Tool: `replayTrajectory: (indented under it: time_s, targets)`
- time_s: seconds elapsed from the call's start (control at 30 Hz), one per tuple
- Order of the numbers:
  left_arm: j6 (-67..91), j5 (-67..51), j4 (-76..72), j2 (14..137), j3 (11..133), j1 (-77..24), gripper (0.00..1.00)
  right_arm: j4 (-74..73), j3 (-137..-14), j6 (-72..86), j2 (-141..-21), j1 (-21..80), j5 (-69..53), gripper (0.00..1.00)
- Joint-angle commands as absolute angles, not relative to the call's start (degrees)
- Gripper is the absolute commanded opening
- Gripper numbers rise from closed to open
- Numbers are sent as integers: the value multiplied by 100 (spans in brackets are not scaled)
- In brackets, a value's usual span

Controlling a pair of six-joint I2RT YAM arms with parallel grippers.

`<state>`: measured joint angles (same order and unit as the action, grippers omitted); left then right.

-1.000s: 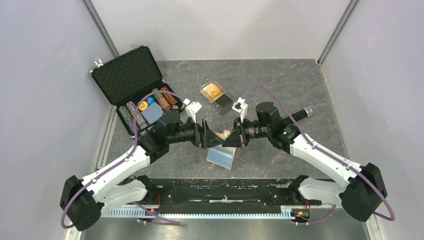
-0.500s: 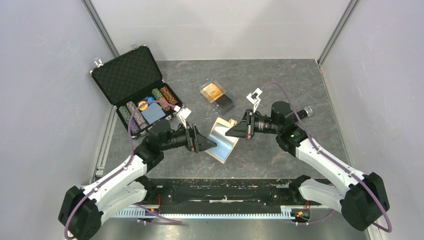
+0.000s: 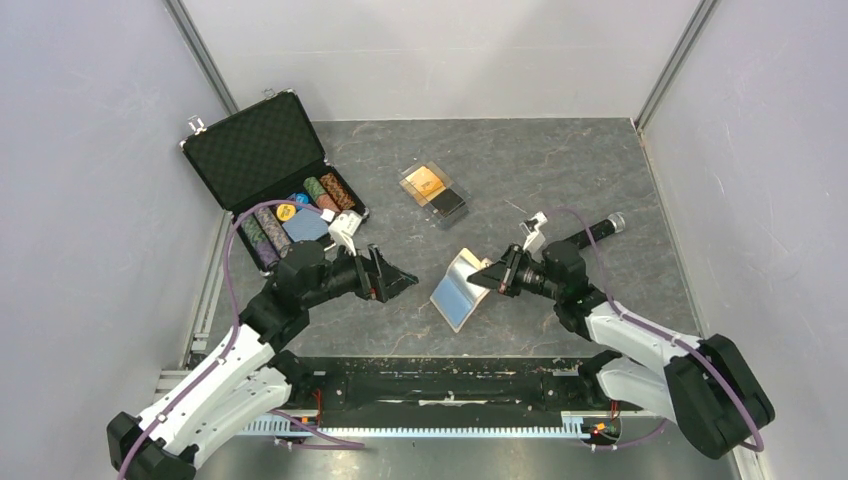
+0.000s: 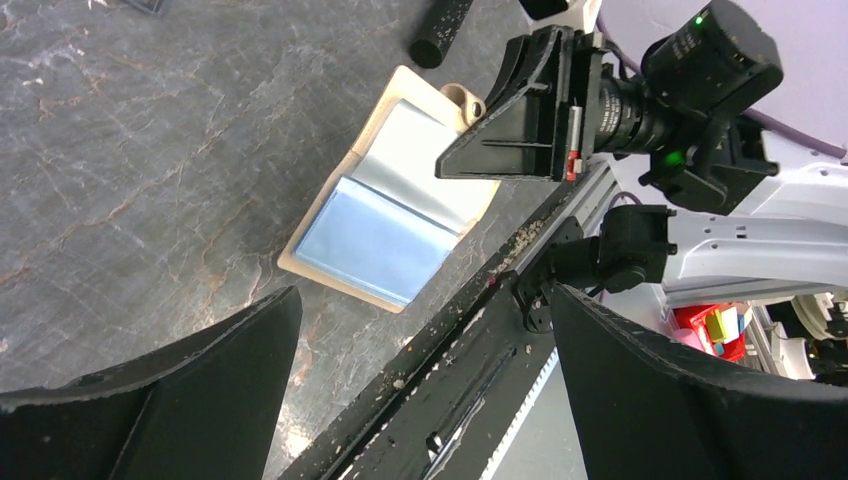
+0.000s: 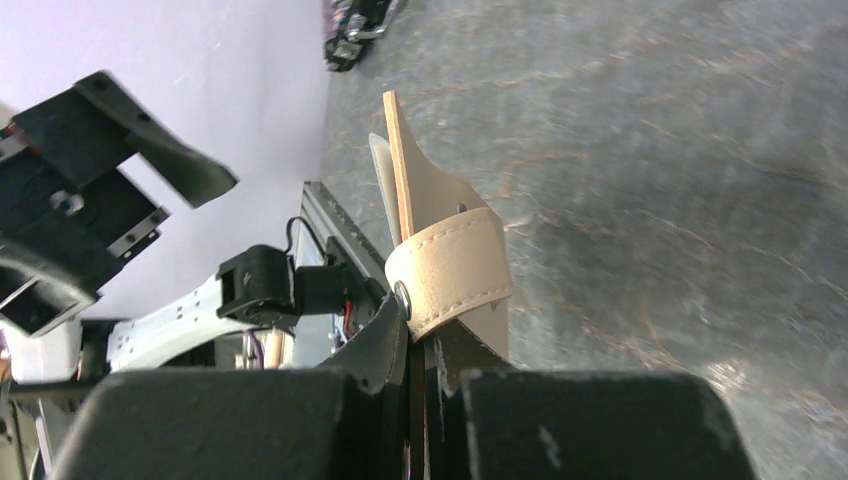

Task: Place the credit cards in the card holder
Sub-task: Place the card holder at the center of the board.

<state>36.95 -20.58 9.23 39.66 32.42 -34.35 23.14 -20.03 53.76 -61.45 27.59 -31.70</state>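
The card holder (image 3: pixel 460 288) is a tan wallet spread open, its light blue pockets (image 4: pixel 375 240) facing up. My right gripper (image 3: pixel 497 277) is shut on its right edge beside the snap tab (image 5: pixel 452 270) and holds that side raised. The far flap hangs above the table. My left gripper (image 3: pixel 402 279) stands open to the left of the holder, apart from it, with nothing between its fingers (image 4: pixel 200 390). The credit cards, an orange-gold one (image 3: pixel 424 181) and a black one (image 3: pixel 449 203), lie in a clear box further back.
An open black poker-chip case (image 3: pixel 262 152) with chips and a blue deck sits at the back left. A black cylinder (image 3: pixel 598 229) lies behind the right arm. The black rail (image 4: pixel 470 360) at the table's near edge runs just below the holder.
My left gripper has drawn back to the left. The right gripper has carried the holder right and down, and it now hangs spread open.
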Motion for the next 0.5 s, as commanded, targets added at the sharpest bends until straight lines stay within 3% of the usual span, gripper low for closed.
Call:
replayTrajectory:
  time_s: [0.0,0.23,0.3,0.47]
  targets:
    - [3526,-1966,1149,3929,3328,-3412,100,3740,-1411,6077,-6391,2750,-2524,0]
    - [3805,-2077,783,3967,3084,-3415,100,3575,-664,6191,-6488,2751,-1963,2]
    - [3847,-2087,735,4004,3051,-3410,100,3104,-634,6060,-6328,2756,-1749,14]
    - [3934,-2162,618,4057,2984,-3410,100,1546,-838,5475,-5541,2751,-847,59]
